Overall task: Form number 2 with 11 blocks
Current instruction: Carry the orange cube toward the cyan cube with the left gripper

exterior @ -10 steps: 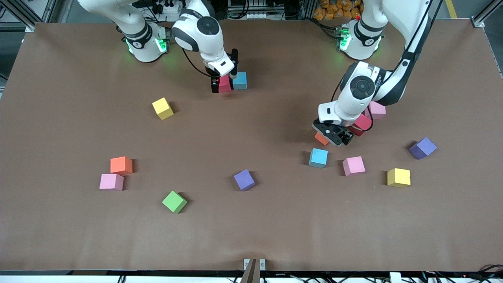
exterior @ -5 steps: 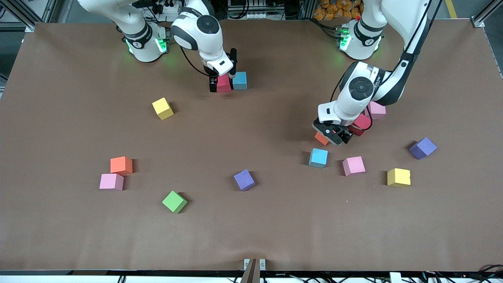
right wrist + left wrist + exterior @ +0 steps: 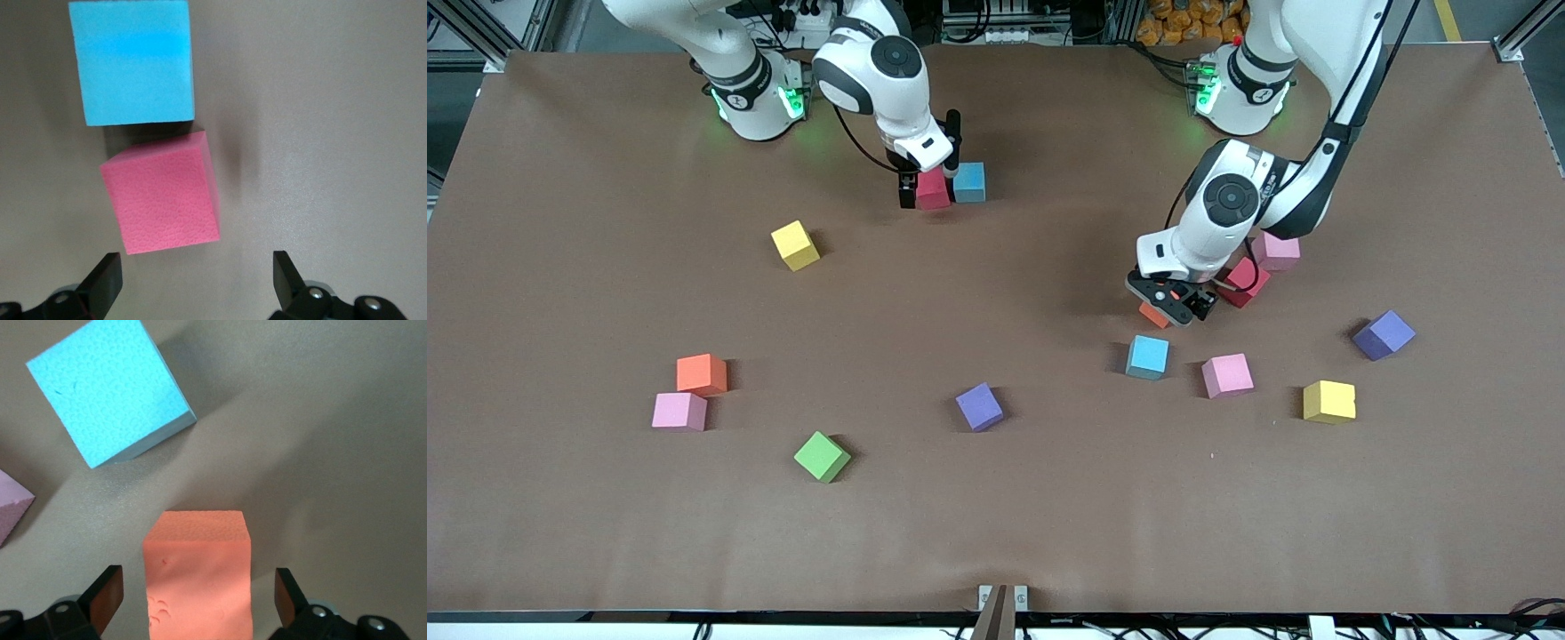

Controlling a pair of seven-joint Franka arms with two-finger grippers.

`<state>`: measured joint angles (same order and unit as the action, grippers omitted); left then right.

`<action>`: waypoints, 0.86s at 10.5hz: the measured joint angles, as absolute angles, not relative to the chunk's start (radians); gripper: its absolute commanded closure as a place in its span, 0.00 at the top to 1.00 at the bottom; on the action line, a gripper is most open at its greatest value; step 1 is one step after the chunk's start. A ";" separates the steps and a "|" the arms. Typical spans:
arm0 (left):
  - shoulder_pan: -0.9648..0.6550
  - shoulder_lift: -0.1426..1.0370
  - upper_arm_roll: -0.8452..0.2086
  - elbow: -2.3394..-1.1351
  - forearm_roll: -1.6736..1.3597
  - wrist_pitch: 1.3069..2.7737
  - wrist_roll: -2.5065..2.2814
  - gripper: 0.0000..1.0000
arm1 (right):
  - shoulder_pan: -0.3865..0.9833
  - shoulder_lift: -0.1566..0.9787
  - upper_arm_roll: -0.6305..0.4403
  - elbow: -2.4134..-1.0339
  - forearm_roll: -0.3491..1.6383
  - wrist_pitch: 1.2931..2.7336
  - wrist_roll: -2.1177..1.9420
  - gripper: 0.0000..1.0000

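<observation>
— Front view first: where do the two grippers sit?

— Right gripper (image 3: 931, 182) is low at the table's robot-side edge, about midway along it, its jaws spread wide around a red block (image 3: 934, 190) that sits on the table (image 3: 996, 533) beside a light blue block (image 3: 969, 181). In the right wrist view the two blocks touch at a corner, and the fingers (image 3: 103, 280) stand clear of the red block (image 3: 163, 193); the blue one (image 3: 133, 63) lies just past it.

— And the left one?

— Left gripper (image 3: 1172, 304) is down toward the left arm's end, jaws wide on either side of an orange block (image 3: 1153, 314). The left wrist view shows that orange block (image 3: 199, 577) between the fingers (image 3: 107, 597), with gaps on both sides, so not gripped.

— What lies around it?

— Another light blue block (image 3: 1147, 356) is just nearer the camera, a pink one (image 3: 1227, 374) beside that. A red block (image 3: 1245, 281) and a pink block (image 3: 1276, 251) sit close to the arm's wrist.
</observation>
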<state>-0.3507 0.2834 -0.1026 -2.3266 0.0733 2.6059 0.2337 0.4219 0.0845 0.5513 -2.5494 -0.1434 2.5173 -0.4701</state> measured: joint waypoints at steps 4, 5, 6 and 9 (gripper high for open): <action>-0.356 0.306 -0.103 -2.326 0.073 2.620 0.234 0.00 | 0.421 0.084 0.519 -2.553 -0.143 2.517 -0.474 1.00; -0.357 0.307 -0.103 -2.326 0.073 2.621 0.234 0.00 | 0.413 0.084 0.495 -2.553 -0.144 2.516 -0.484 1.00; -0.357 0.305 -0.103 -2.325 0.073 2.621 0.228 0.00 | 0.392 0.079 0.463 -2.551 -0.144 2.507 -0.509 1.00; -0.359 0.283 -0.136 -2.313 0.073 2.589 0.157 0.00 | 0.276 0.042 0.364 -2.542 -0.137 2.406 -0.577 1.00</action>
